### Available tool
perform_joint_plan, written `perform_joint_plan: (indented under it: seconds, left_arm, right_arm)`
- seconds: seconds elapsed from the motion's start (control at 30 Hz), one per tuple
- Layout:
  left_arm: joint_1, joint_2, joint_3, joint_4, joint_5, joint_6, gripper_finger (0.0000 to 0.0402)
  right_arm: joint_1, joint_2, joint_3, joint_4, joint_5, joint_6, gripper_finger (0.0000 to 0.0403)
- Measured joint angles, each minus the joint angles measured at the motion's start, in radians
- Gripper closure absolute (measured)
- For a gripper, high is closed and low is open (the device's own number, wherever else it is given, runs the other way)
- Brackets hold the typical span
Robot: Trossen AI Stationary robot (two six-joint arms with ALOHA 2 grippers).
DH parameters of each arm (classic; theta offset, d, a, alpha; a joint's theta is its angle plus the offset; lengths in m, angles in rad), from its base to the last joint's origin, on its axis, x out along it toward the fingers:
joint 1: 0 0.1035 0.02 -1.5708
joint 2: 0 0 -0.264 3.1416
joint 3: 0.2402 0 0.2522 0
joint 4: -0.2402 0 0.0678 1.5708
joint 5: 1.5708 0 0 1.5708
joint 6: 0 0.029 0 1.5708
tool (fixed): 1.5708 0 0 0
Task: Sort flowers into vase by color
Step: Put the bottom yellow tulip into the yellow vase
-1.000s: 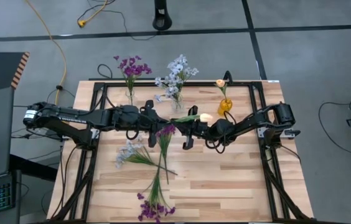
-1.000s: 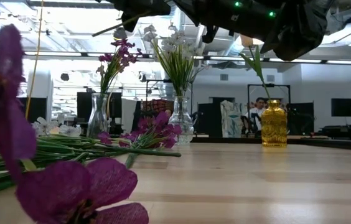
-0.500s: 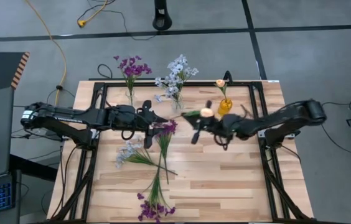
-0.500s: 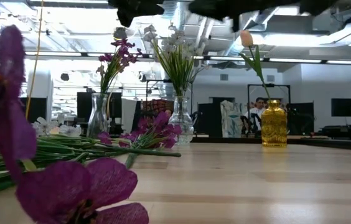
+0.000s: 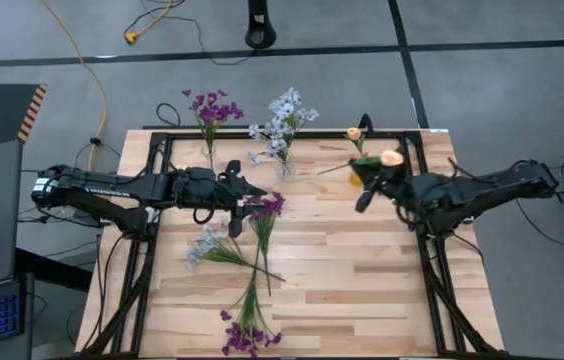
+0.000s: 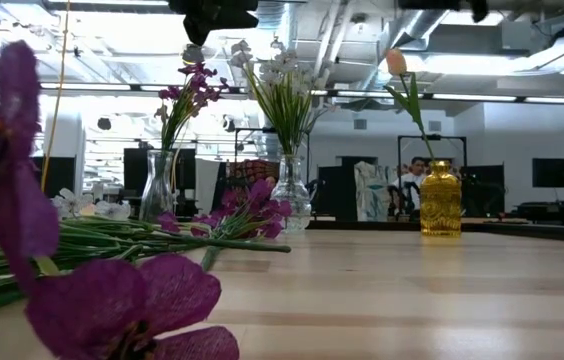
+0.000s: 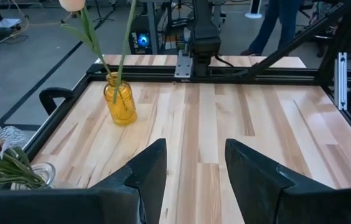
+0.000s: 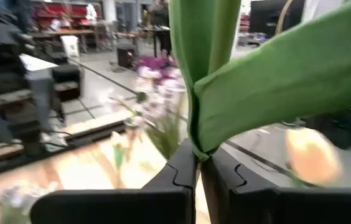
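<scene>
My right gripper (image 5: 370, 180) (image 8: 198, 165) hovers beside the yellow vase (image 5: 361, 172) at the far right, shut on a peach flower (image 5: 391, 158). That vase holds another peach flower (image 5: 354, 133) (image 6: 396, 62). Purple flowers (image 5: 209, 108) and blue-white flowers (image 5: 285, 118) stand in clear vases at the far edge. A purple sprig (image 5: 265, 206), a pale sprig (image 5: 202, 246) and another purple sprig (image 5: 247, 335) lie on the table. My left gripper (image 5: 239, 203) (image 7: 194, 168) is open above the first purple sprig, holding nothing. My right gripper pinches the peach flower's green stem (image 8: 195, 140) between its two fingers, where a broad leaf (image 8: 275, 93) branches off. The flower is lifted clear and lies roughly level above the yellow vase, bud (image 5: 391, 158) toward the table's right and stem end (image 5: 322, 171) toward the middle.
A black frame (image 5: 262, 131) runs around the wooden table top. A person (image 6: 418, 175) shows far off in the room behind the yellow vase (image 6: 440, 198). Bare wood (image 5: 362, 270) fills the near right half of the table.
My left gripper has opened and drawn back a little toward the table's left. My right gripper has carried the peach flower from the table's middle toward the right and far edge, up to the yellow vase; the bud still points to the right.
</scene>
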Motion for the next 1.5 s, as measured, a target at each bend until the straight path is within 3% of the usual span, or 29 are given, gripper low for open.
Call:
perform_joint_plan:
  seconds: [0.47,0.63,0.97,1.5]
  left_arm:
    - [0.002,0.0,0.0,0.0,0.0,0.0,0.0249]
    - [0.002,0.0,0.0,0.0,-0.001,0.0,0.0249]
    - [0.002,0.001,0.0,0.001,-0.053,0.0,0.0249]
    - [0.002,0.001,0.0,0.001,-0.053,0.0,0.0249]
  right_arm:
    - [-0.001,-0.234,0.0,-0.452,0.034,0.144,0.0364]
    - [-0.001,-0.278,0.0,-0.508,0.052,0.142,0.0364]
    - [-0.013,-0.279,0.0,-0.597,0.188,0.138,0.0364]
    - [-0.142,-0.223,0.0,-0.672,0.133,0.228,0.0364]
